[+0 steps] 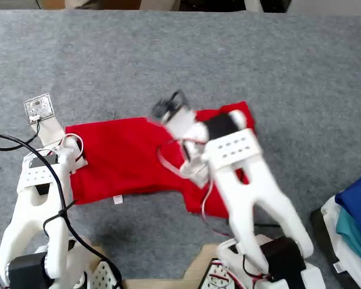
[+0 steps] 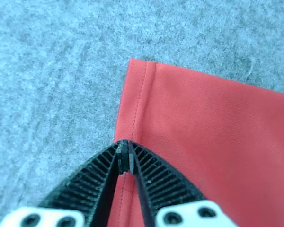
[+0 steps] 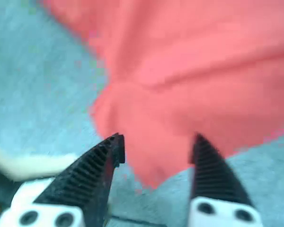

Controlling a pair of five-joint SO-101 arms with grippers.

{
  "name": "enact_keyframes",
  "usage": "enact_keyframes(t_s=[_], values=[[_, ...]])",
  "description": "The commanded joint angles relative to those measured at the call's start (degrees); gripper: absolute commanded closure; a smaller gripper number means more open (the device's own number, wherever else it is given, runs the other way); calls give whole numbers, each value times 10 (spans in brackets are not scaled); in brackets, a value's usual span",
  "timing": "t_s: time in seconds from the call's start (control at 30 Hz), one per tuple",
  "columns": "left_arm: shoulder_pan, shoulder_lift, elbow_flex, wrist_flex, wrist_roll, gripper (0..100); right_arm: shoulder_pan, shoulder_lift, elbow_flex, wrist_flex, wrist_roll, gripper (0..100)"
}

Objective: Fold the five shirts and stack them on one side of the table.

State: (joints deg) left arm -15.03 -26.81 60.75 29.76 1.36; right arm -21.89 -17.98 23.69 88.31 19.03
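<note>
From above, one red shirt (image 1: 126, 159) lies spread across the middle of the grey felt table (image 1: 168, 48), with both arms on it: the left arm (image 1: 36, 205) at the shirt's left edge, the right arm (image 1: 259, 192) stretched over its right half. That view hides the fingertips, so the wrist cameras tell the rest. On the left wrist camera the left gripper (image 2: 125, 161) is shut over the stitched hem, just along from a square corner that lies flat on the felt. On the right wrist camera the right gripper (image 3: 156, 144) stands with its jaws wide apart and nothing between them, over a puckered, pointed bit of the red cloth.

The shirt is plain red, mostly flat on the left and rumpled under the right arm, with a small white tag (image 1: 117, 200) showing at its near edge.

At the table's right edge sits a pile of clothes (image 1: 355, 220) (I count four colours: blue on top, teal, white, then black), well apart from the red one.
</note>
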Motion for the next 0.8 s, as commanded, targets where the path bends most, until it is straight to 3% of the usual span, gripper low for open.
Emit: enact_keyframes(t_s=[0.0, 0.07, 0.23, 0.53, 0.77], values=[[8, -7, -26, 11, 29, 980, 91, 51, -99, -77, 2, 998], [12, -7, -49, 46, 38, 980, 127, 107, -152, -124, 2, 963], [36, -7, -29, 105, 53, 981, 149, 266, -277, -184, 2, 991], [68, -7, 25, 129, -71, 981, 262, 506, -471, -192, 6, 990], [71, -7, 31, 139, -124, 981, 273, 632, -542, -207, 40, 990]])
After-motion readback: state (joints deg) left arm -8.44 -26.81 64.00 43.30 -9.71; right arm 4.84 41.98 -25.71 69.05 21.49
